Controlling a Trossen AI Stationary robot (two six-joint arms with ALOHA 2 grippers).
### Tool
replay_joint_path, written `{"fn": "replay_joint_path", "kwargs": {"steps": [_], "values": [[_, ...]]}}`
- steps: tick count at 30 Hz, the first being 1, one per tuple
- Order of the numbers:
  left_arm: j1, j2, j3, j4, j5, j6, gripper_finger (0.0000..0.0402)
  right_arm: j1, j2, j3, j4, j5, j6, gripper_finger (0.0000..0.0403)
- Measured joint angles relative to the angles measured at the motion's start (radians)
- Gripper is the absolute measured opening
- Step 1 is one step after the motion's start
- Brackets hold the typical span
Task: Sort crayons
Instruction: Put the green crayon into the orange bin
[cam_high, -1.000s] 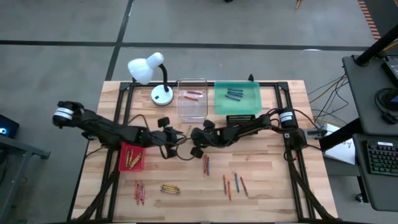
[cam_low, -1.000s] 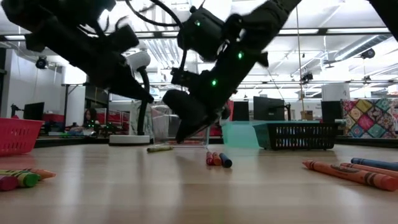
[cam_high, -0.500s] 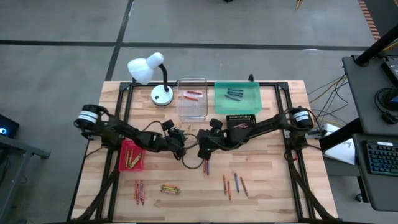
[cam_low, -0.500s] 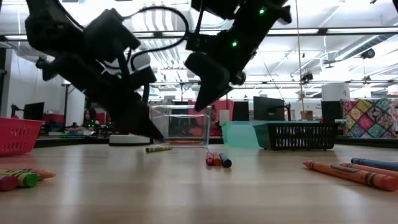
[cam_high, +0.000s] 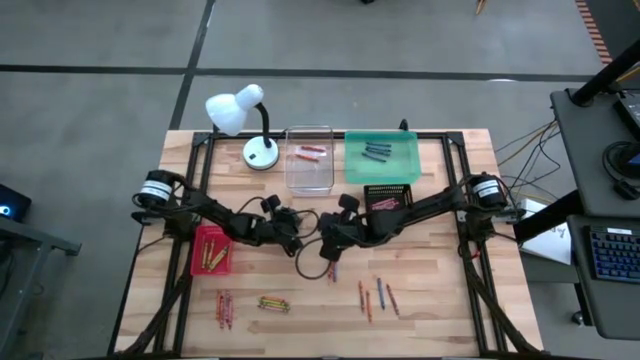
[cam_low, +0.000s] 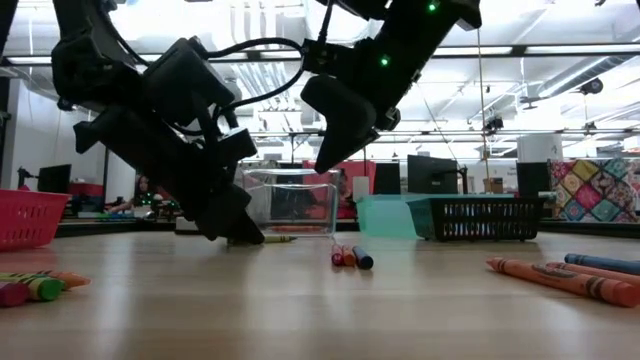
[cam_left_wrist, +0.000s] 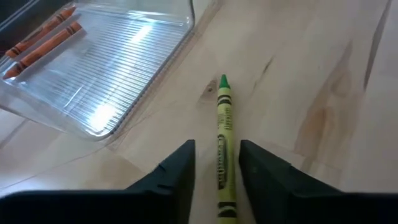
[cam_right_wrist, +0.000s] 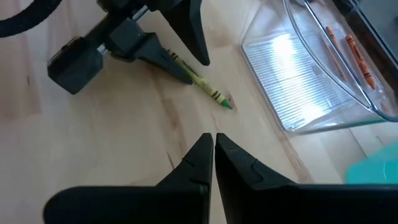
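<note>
A yellow-green crayon (cam_left_wrist: 224, 124) lies flat on the wooden table beside the clear tray (cam_left_wrist: 106, 68). My left gripper (cam_left_wrist: 217, 146) is low at the table and open. Its fingers stand on either side of the crayon's near half, along its length, with a gap showing on both sides. In the low view the left gripper (cam_low: 238, 232) reaches the tabletop and the crayon (cam_low: 280, 238) sticks out past it. My right gripper (cam_right_wrist: 214, 146) is shut on nothing and hangs raised (cam_low: 330, 155) just right of the left one. Other crayons (cam_high: 331, 266) lie nearer the front edge.
The clear tray (cam_high: 308, 160) holds orange crayons, the teal tray (cam_high: 382, 170) blue ones, and the red tray (cam_high: 212, 262) yellow ones. A black tray (cam_high: 390, 197) and a white lamp (cam_high: 240, 108) stand toward the back. Loose crayon groups (cam_high: 378, 295) (cam_high: 225, 308) (cam_high: 272, 302) lie near the front.
My left gripper has come down and a little toward the table's right, onto the yellow-green crayon, which has shifted a little. My right gripper has risen clear of the table and stayed shut.
</note>
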Motion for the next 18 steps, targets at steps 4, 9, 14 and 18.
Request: {"fn": "replay_joint_path", "kwargs": {"steps": [4, 9, 14, 18], "values": [[0.0, -0.002, 0.0, -0.005, 0.018, 0.012, 0.0054, 0.005, 0.0, 0.0, -0.021, 0.001, 0.0, 0.0009], [0.0, -0.02, -0.002, -0.007, 0.047, 0.033, 0.0008, 0.016, 0.0, 0.0, -0.06, 0.0, 0.019, 0.0009], [-0.022, -0.142, -0.009, -0.086, 0.097, 0.074, 0.0004, 0.032, -0.001, 0.0, -0.103, 0.002, 0.027, 0.0009], [-0.032, -0.323, 0.009, -0.228, 0.174, 0.076, 0.0002, 0.037, -0.001, -0.001, -0.137, 0.003, 0.026, 0.0009]]}}
